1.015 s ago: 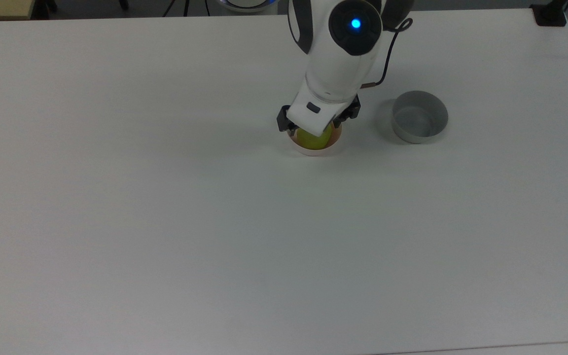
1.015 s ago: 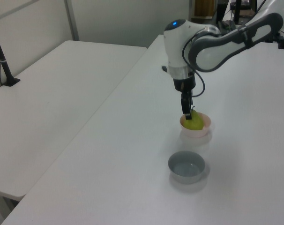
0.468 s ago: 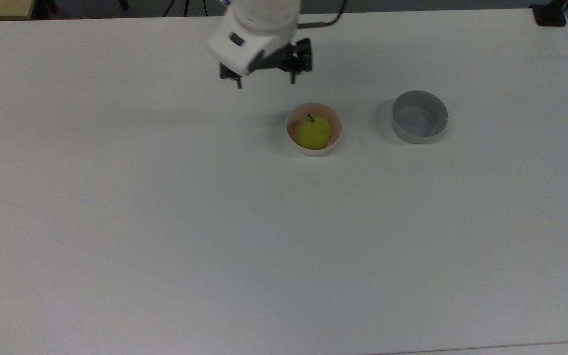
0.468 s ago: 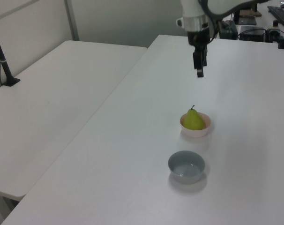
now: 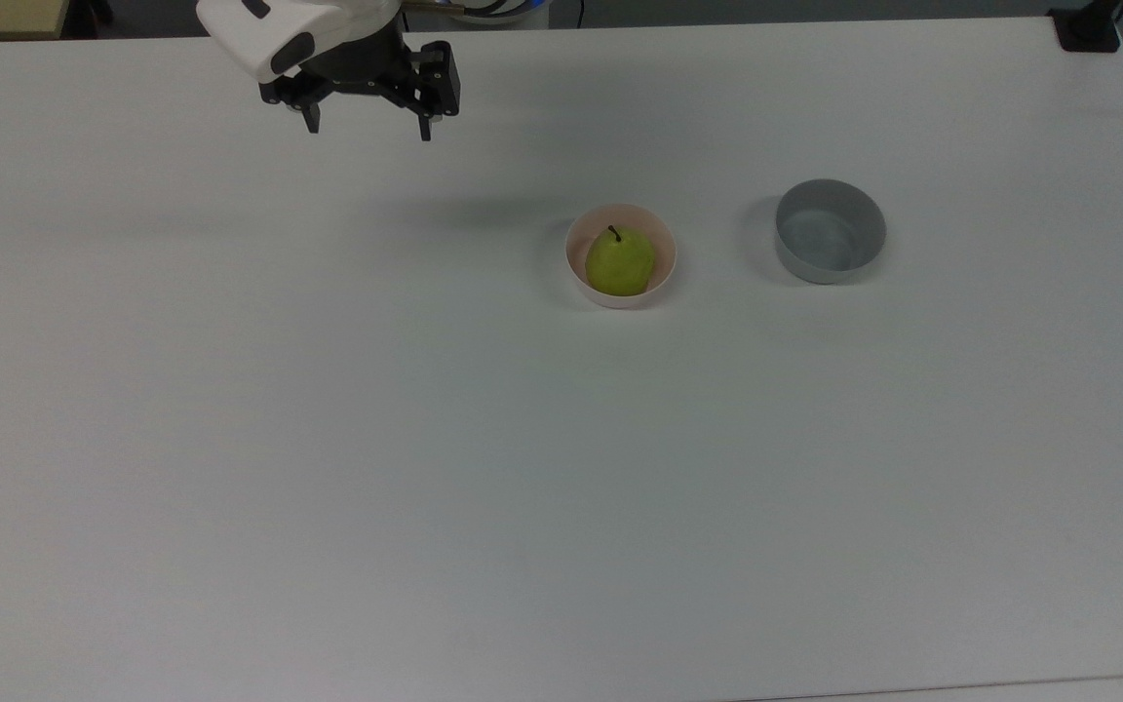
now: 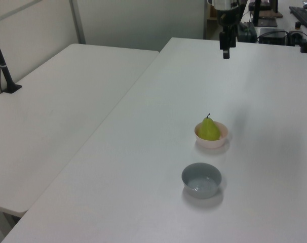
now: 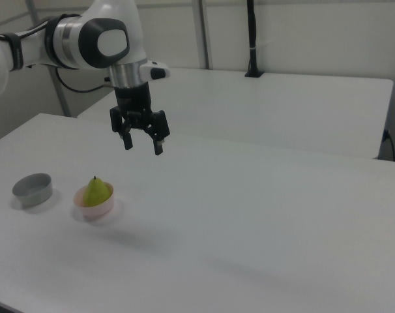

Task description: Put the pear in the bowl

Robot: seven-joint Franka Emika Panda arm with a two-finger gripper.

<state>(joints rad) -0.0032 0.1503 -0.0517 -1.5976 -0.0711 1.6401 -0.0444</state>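
White arm (image 7: 87, 39) with dark grey joint bands, a dark cable, black two-finger jaws.

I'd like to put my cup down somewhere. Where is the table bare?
Nearly everywhere. The table is bare across the top view's whole lower half and left side. The only busy strip holds the pink bowl with the pear and the grey bowl beside it, apart.

- Pear (image 5: 620, 263): yellow-green skin, matt, faintly mottled.
- Bowl (image 5: 583, 276): pale pink, smooth.
- Grey bowl (image 5: 849, 208): smooth, plastic-looking.
- Table (image 5: 425, 439): white, matt, smooth.
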